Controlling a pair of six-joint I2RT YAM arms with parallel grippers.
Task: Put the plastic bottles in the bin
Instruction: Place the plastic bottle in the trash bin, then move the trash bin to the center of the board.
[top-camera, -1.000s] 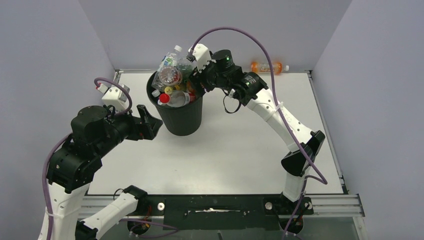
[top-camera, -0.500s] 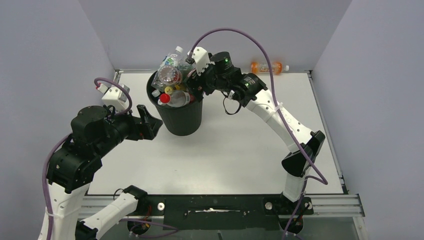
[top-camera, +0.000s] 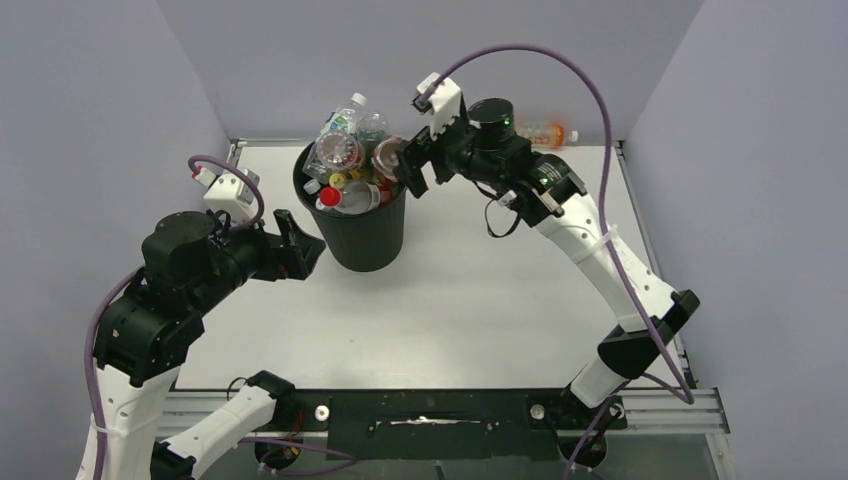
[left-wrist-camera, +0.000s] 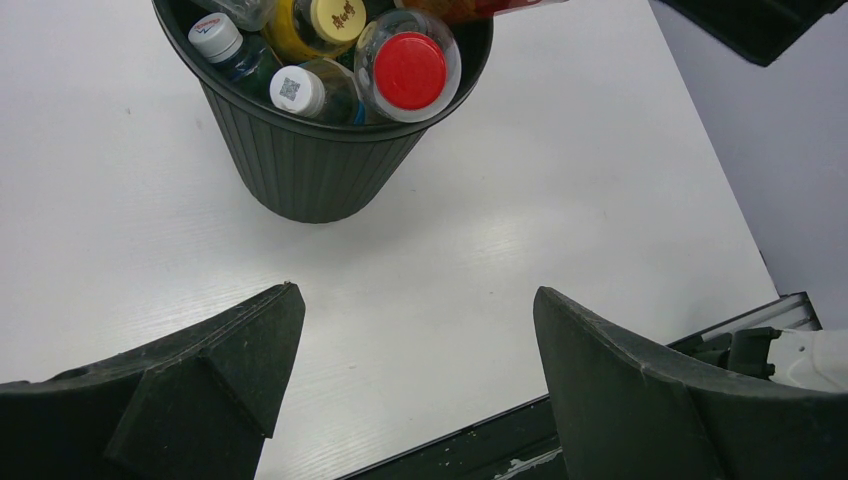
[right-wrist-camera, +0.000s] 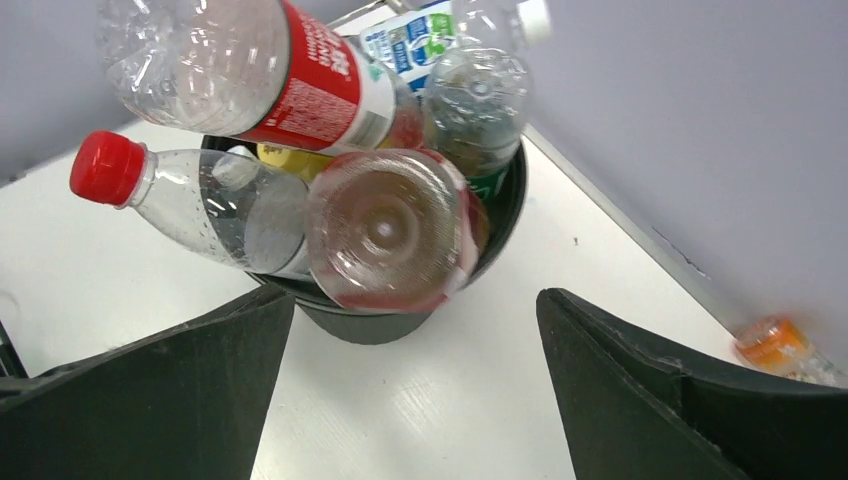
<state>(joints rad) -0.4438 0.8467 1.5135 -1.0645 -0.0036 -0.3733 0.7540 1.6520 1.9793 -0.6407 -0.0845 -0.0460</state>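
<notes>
Black bin (top-camera: 365, 235) sits around 11 o'clock on the desk (top-camera: 480, 300), heaped with plastic bottles (top-camera: 340, 155), one orange bottle (top-camera: 548, 131) lying out at 1 o'clock, and both the left hand (top-camera: 300, 245) and right hand (top-camera: 412, 168) spread wide, empty.

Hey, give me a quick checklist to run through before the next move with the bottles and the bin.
1. Right end effector open, empty: ok.
2. Left end effector open, empty: ok.
3. Bin upright: ok.
4. Every bottle in: not ok; orange bottle lies by the back wall.
5. Room in bin: not ok; plastic bottles pile above the rim.
6. Pile stable: cannot tell.
</notes>
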